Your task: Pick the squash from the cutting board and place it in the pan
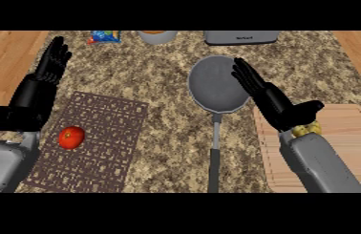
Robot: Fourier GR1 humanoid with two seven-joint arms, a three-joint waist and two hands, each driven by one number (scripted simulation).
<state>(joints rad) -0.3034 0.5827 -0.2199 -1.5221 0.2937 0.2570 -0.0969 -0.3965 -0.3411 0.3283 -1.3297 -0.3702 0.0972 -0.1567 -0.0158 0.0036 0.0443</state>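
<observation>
A yellow-green squash [308, 129] lies on the wooden cutting board [342, 132] at the right, mostly hidden behind my right wrist. My right hand [271, 100] hovers above the board's left edge, open, fingers stretched toward the grey pan [215, 82], whose rim they overlap. The pan sits mid-counter with its long handle [214, 156] pointing toward me. My left hand [51, 61] rests open at the left edge, fingers up.
A red tomato [71, 137] lies on a dark patterned mat [95, 142] at the left. Along the back stand a blue packet [105, 36], an orange-filled cup [156, 36] and a grey appliance [242, 37].
</observation>
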